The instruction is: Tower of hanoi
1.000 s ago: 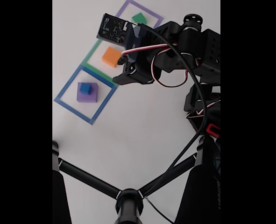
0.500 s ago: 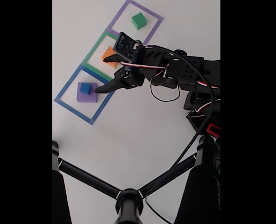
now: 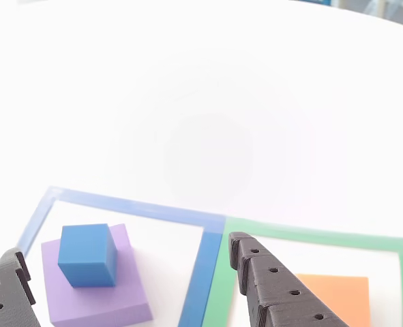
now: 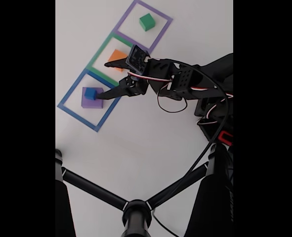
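The tower of hanoi blocks lie in three taped squares on the white table. The small blue block (image 4: 90, 92) (image 3: 86, 254) sits on top of the purple block (image 4: 93, 102) (image 3: 99, 293) in the blue outline. An orange block (image 4: 116, 55) (image 3: 334, 296) lies in the green outline, and a green block (image 4: 146, 21) lies in the purple outline. My gripper (image 4: 104, 80) (image 3: 125, 246) is open and low, just right of the blue-on-purple stack in the fixed view. One finger (image 3: 276, 293) is over the blue and green tape; the other finger (image 3: 9, 296) is left of the stack.
The blue tape outline (image 4: 70, 112), green outline (image 4: 97, 54) and purple outline (image 4: 161, 30) run diagonally. A black stand with spreading legs (image 4: 136, 212) fills the bottom of the fixed view. The arm's base and cables (image 4: 215, 123) are at the right.
The arm has swung down and leftward from above the orange block. The open gripper has come down toward the blue-on-purple stack. No block has moved.
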`<action>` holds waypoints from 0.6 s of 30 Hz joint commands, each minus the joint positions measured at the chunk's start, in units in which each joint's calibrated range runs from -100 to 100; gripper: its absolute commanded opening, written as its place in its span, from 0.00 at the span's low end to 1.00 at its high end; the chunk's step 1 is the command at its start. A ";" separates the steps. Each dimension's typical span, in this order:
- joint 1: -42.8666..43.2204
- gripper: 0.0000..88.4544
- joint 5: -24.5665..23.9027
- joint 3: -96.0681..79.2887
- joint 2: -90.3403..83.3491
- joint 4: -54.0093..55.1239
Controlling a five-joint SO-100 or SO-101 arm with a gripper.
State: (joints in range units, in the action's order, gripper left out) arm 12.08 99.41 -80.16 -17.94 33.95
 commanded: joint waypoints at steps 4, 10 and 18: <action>2.40 0.38 0.59 1.79 9.10 11.15; 4.22 0.38 0.59 4.97 13.54 12.85; 5.28 0.37 0.59 8.88 18.06 13.66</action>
State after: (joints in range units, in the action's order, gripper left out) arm 16.91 99.41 -74.33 -0.89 45.83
